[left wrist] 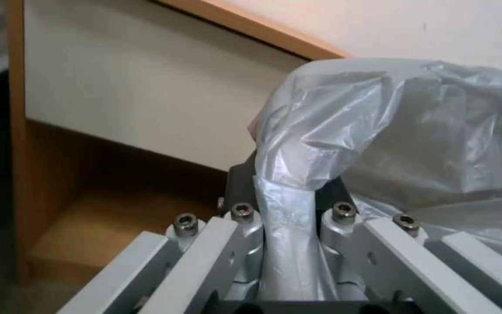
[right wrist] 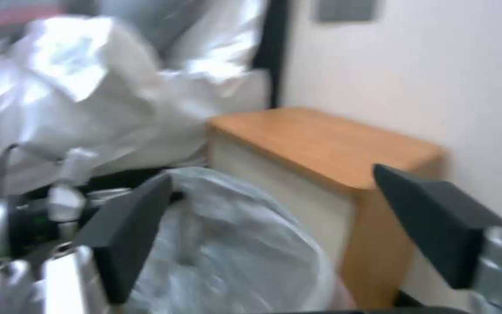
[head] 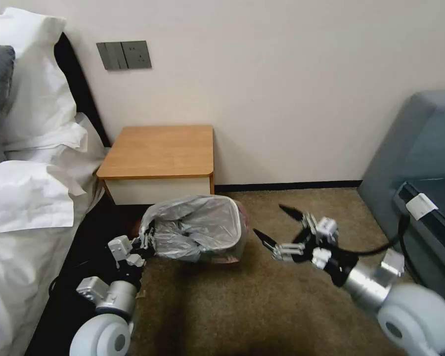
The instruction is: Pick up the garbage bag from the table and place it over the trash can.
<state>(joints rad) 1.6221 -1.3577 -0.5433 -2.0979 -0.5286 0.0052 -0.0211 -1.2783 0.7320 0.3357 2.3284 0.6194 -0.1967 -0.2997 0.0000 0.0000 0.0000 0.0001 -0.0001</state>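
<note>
**Gripper status: bag draped on bin, left side pinched**

Left gripper (head: 146,243) is clamped on a twisted fold of the garbage bag (head: 195,227); the left wrist view shows the film drawn down between its closed fingers (left wrist: 245,226). Right gripper (head: 277,227) hangs just beside the bin's right side, jaws spread wide and holding nothing, its dark fingertips (right wrist: 129,235) framing the bag in the right wrist view.

The garbage bag lies over the mouth of the trash can (head: 237,242), which stands on the carpet in front of the counter (head: 158,151). The film is bunched toward the left gripper, while the right rim appears only loosely covered; a pinkish edge shows there.

Relation governing the next move: the uncovered rim lies directly left of the right gripper, so the right arm is judged the nearer one for seating that side.

Obstructions: the counter's front edge sits close behind the bin; the bed (head: 29,198) borders the left arm. The armchair (head: 420,148) stands well apart, to the right.
</note>
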